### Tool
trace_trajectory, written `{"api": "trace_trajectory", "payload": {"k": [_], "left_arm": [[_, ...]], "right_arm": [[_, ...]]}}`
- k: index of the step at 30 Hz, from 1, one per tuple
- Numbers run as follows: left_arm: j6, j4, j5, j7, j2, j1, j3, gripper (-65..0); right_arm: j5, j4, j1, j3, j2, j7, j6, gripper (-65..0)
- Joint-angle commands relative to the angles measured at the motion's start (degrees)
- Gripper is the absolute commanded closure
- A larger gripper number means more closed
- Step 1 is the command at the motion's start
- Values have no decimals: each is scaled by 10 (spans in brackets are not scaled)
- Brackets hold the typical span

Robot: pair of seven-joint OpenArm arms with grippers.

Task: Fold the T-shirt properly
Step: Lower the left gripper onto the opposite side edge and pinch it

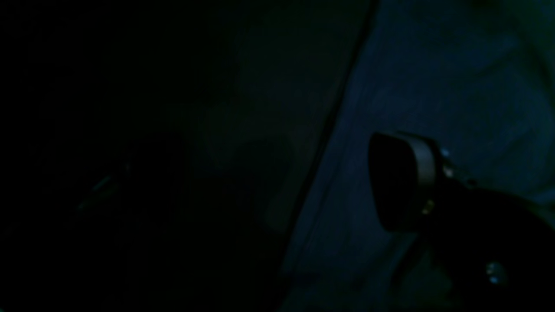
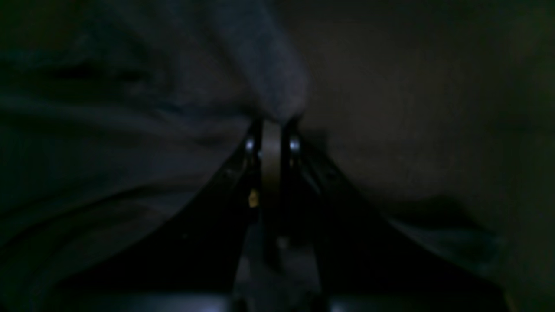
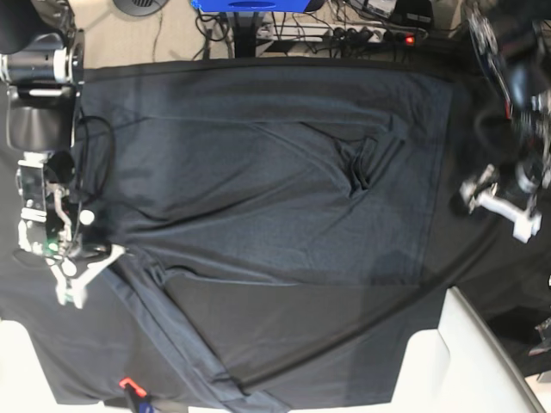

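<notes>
Slate-grey knit, faintly bluish, covers most of your table: the big short-sleeved T-shirt (image 3: pixel 275 181) lies spread across the middle of the base view, over a blacker, smoother table cloth (image 3: pixel 77 353) that shows along the lower left. A rumpled pucker sits right of centre.

Your right gripper (image 3: pixel 76 284), at the left edge of that view, has its jaws pressed together on a bunched tuft of the T-shirt (image 2: pixel 277 86); the right wrist view shows the cloth pinched just above the fingertips (image 2: pixel 272 130). That hold at the shirt's edge probably prepares a fold across the body.

Your left gripper (image 3: pixel 499 202), at the right edge, stands wide apart and holds nothing; one pad (image 1: pixel 401 182) hovers over the fabric's border, likely placed to take the matching edge.
</notes>
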Motion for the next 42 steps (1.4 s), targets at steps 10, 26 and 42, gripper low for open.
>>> {"api": "trace_trajectory", "payload": {"k": [10, 26, 42], "left_arm": [[-5, -271, -8, -131, -9, -193, 187, -650], [-5, -272, -12, -146, 26, -139, 195, -216], [-2, -137, -12, -94, -18, -40, 194, 0]], "right_arm": [[-1, 19, 4, 5, 10, 10, -2, 0], [-1, 19, 3, 6, 11, 10, -2, 0], [-1, 18, 1, 6, 11, 10, -2, 0]]}}
